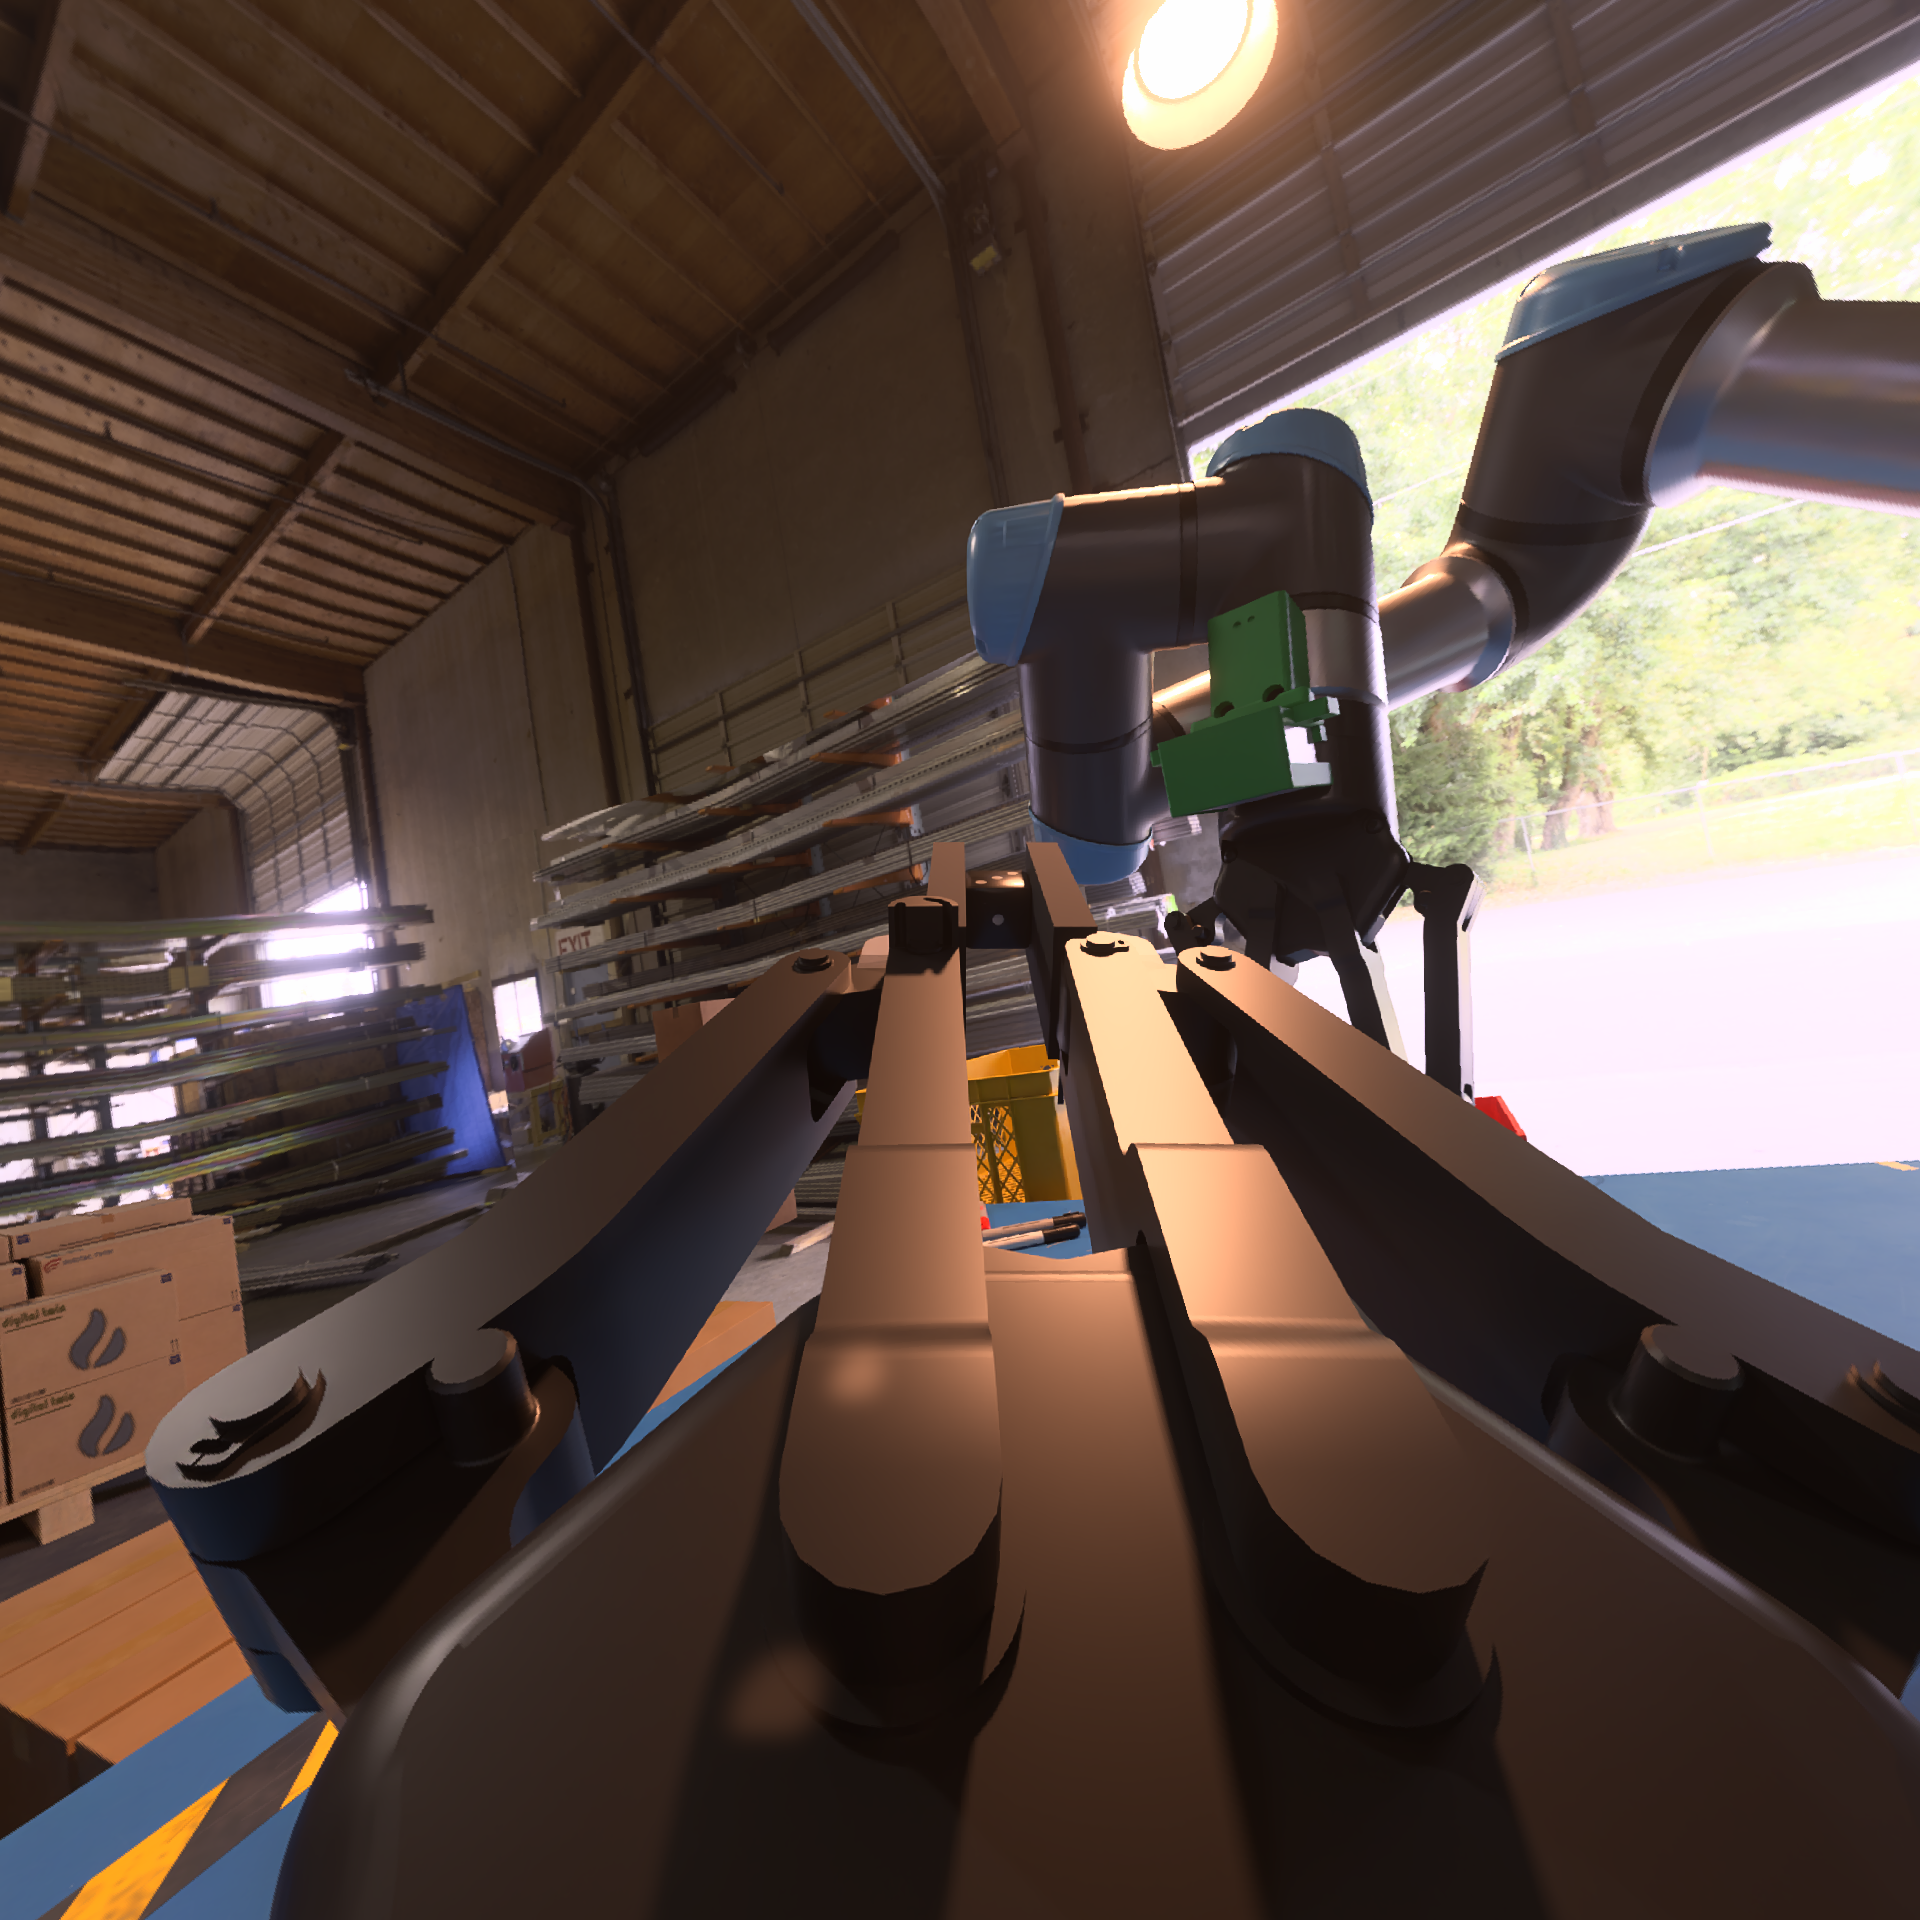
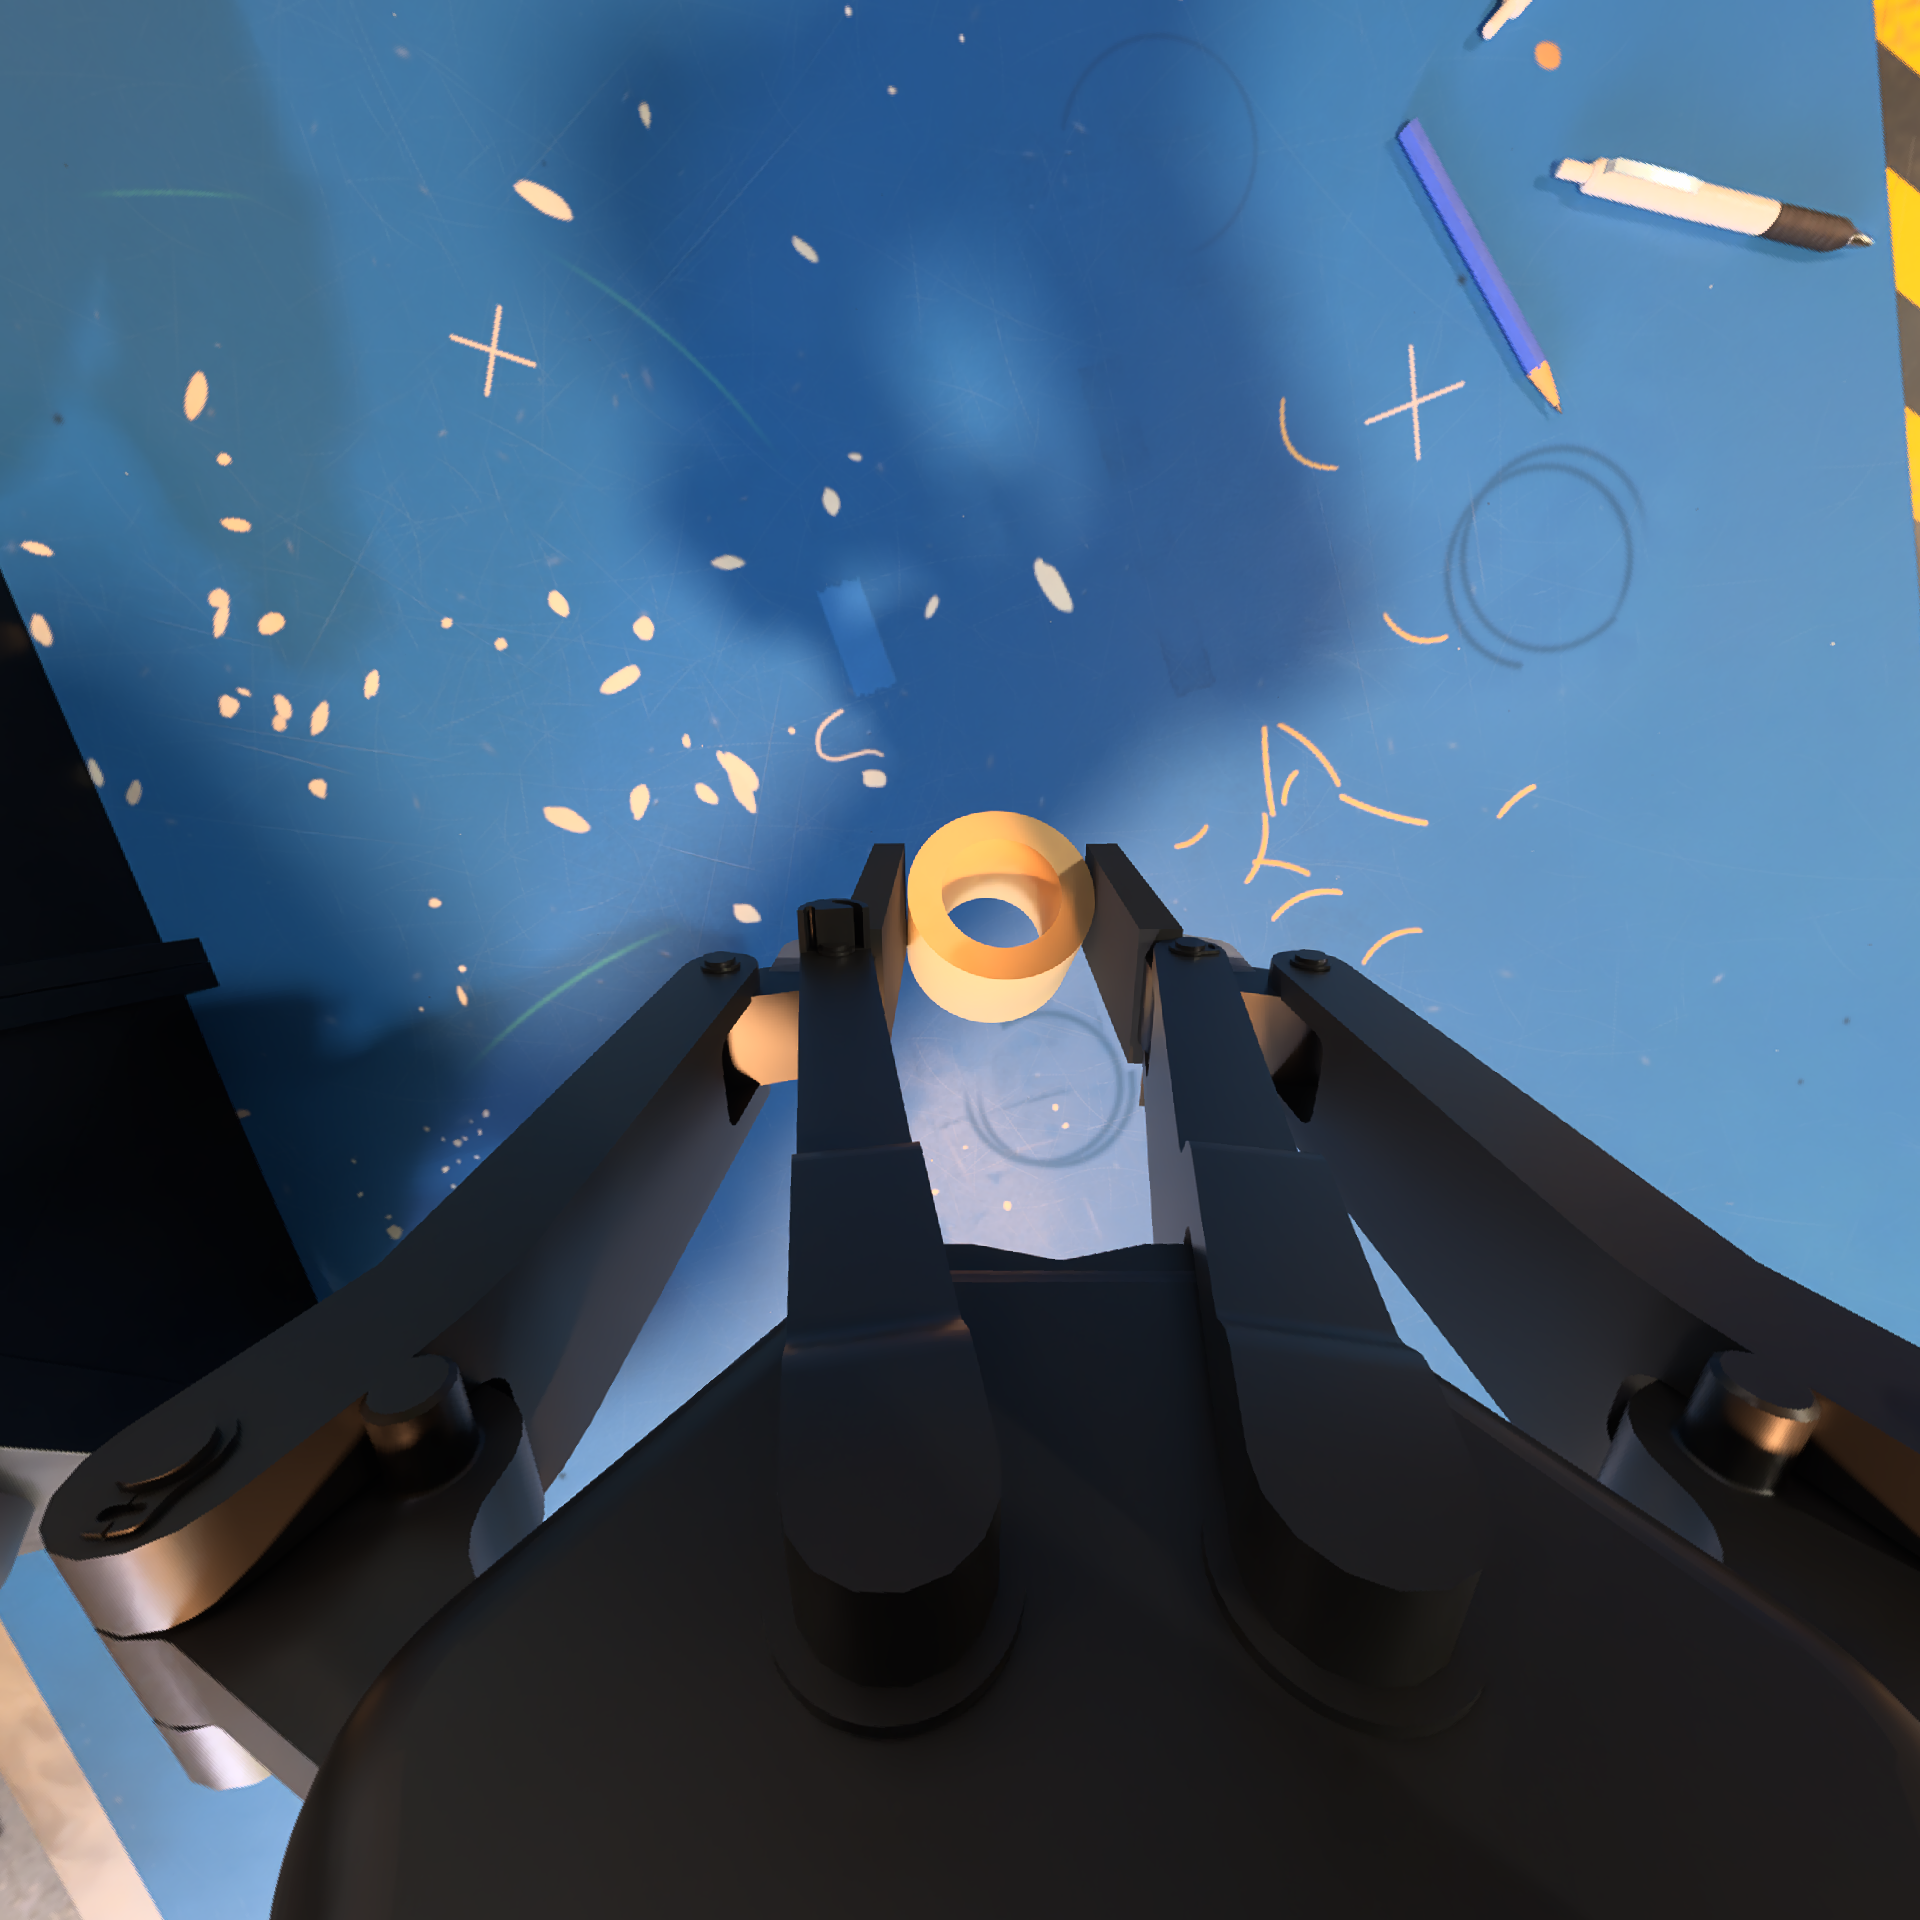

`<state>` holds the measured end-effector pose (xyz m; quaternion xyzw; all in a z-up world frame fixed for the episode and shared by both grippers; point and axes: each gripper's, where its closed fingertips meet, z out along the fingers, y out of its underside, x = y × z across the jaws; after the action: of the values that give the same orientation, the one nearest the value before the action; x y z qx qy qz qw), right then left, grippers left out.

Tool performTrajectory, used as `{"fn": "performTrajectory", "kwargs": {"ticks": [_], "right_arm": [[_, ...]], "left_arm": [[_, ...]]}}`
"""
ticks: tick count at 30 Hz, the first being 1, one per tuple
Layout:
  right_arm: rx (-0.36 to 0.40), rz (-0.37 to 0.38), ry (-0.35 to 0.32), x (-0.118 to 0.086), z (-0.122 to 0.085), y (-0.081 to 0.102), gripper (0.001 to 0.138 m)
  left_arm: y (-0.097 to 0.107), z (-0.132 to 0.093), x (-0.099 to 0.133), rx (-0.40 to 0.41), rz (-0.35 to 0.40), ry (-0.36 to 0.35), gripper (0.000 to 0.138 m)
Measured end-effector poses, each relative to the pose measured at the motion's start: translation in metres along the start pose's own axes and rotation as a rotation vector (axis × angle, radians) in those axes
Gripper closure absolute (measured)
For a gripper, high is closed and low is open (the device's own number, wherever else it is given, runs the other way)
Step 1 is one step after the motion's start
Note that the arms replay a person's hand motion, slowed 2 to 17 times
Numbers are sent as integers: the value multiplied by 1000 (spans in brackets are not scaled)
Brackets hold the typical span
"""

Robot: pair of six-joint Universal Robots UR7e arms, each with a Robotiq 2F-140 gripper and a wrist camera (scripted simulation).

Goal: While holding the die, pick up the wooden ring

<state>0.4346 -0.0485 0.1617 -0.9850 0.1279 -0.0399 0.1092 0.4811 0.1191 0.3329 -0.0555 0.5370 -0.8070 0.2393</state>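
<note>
In the left wrist view my left gripper (image 1: 995, 883) is shut on a small dark die (image 1: 997, 920), held up in the air and pointing level over the blue table (image 1: 1766, 1247). In the right wrist view my right gripper (image 2: 1000, 883) points down at the table (image 2: 623, 416), with a pale wooden ring (image 2: 1000, 914) between its two pads, which touch the ring's sides. The ring is tilted. I cannot tell whether it is off the table. The right arm (image 1: 1299, 623) also shows in the left wrist view, but the ring is hidden there.
A blue pencil (image 2: 1475, 260) and a white pen (image 2: 1704, 203) lie at the table's far right, near a yellow-black edge stripe (image 2: 1901, 312). A dark block (image 2: 83, 1039) stands at the left. A yellow crate (image 1: 1013, 1132), markers (image 1: 1039, 1231) and cardboard boxes (image 1: 104, 1351) lie beyond.
</note>
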Motion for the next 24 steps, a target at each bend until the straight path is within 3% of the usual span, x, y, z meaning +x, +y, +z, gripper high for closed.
{"fn": "performTrajectory", "kwargs": {"ticks": [24], "right_arm": [[-11, 0, 26, 4, 1, 2, 93]], "left_arm": [[2, 2, 2, -6, 0, 4, 123]]}}
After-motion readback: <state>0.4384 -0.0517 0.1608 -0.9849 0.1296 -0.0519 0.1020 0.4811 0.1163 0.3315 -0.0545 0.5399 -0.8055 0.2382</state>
